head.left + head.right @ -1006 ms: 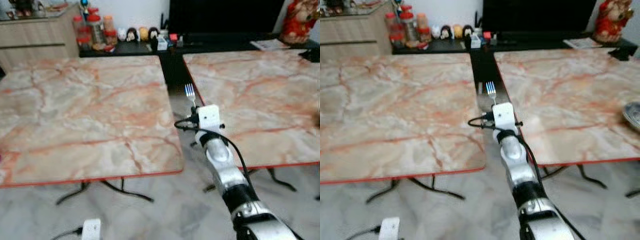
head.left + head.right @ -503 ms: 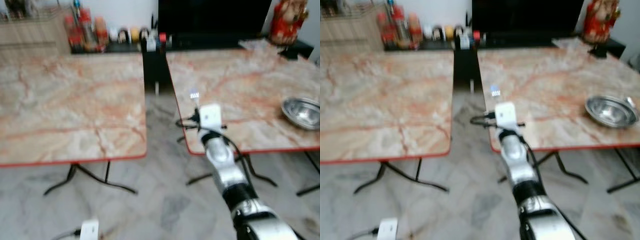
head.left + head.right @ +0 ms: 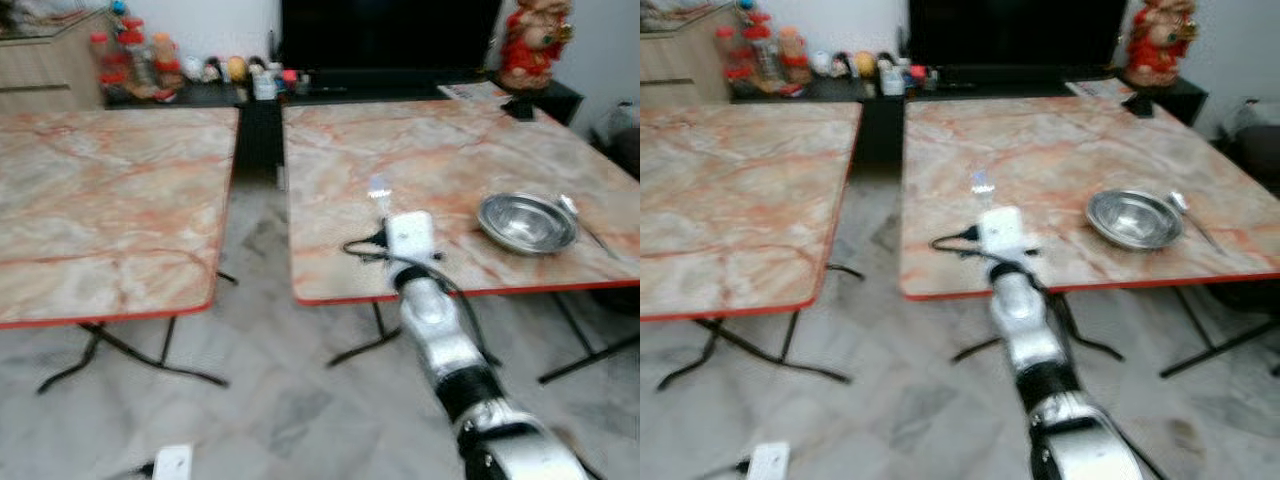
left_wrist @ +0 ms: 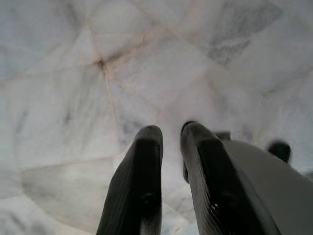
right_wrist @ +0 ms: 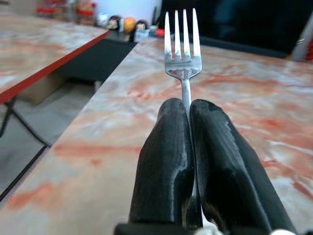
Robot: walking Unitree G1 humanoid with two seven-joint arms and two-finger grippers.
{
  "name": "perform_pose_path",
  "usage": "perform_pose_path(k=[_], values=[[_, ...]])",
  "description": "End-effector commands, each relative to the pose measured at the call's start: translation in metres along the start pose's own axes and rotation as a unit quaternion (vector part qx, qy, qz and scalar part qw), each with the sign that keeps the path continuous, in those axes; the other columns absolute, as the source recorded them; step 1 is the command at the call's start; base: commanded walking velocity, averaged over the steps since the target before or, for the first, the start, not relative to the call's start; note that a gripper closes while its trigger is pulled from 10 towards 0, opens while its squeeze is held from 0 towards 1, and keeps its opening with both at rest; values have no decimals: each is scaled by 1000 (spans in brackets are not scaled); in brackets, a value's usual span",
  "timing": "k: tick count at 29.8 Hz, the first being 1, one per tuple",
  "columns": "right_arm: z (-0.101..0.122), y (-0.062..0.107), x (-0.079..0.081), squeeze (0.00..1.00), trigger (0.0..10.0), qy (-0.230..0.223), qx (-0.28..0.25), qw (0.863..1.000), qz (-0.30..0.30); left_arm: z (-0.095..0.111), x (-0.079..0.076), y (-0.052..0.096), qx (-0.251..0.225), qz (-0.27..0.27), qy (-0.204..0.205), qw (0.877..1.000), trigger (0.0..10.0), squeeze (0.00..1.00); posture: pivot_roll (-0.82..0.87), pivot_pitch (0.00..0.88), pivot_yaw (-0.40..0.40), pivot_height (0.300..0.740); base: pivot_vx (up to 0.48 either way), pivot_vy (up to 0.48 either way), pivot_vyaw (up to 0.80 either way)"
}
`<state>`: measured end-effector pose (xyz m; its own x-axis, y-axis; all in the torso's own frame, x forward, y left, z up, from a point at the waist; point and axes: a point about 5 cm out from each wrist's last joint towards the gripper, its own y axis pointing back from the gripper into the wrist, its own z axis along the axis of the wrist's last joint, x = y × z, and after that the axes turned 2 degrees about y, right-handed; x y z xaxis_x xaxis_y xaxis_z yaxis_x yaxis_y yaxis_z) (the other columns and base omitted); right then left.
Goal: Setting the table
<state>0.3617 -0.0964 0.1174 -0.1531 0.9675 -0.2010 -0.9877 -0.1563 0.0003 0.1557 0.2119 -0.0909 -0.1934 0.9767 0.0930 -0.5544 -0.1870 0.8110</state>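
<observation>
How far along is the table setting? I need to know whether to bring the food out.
Partly done. A metal bowl already sits on the right-hand marble table, with a spoon beside it. In hand: the right end effector is shut on a fork, held over that table's near edge. Left: laying the fork by the bowl. The left end effector hangs idle over the floor.

Silver fork's (image 5: pixel 183 54) handle hidden between the closed jaws of the right gripper (image 5: pixel 189 113). Blurred beyond reading: small jars and figurines (image 3: pixel 180 68) on the dark shelf. Left marble counter (image 3: pixel 90 200) cropped at frame edge.
</observation>
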Motion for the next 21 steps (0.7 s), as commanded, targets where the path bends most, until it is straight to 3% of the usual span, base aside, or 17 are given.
perform_pose_path(k=[1,21], values=[[3,-2,-12,0,10000,7,-7,1000,-15,2,-7,0,-3,-8,3,1000,10000,0,-27,0,15,740,259,-386,0],[5,-2,-17,0,10000,-5,-15,999,-29,5,-11,-1,-7,-14,3,1000,10000,0,-29,0,12,740,288,-375,0]])
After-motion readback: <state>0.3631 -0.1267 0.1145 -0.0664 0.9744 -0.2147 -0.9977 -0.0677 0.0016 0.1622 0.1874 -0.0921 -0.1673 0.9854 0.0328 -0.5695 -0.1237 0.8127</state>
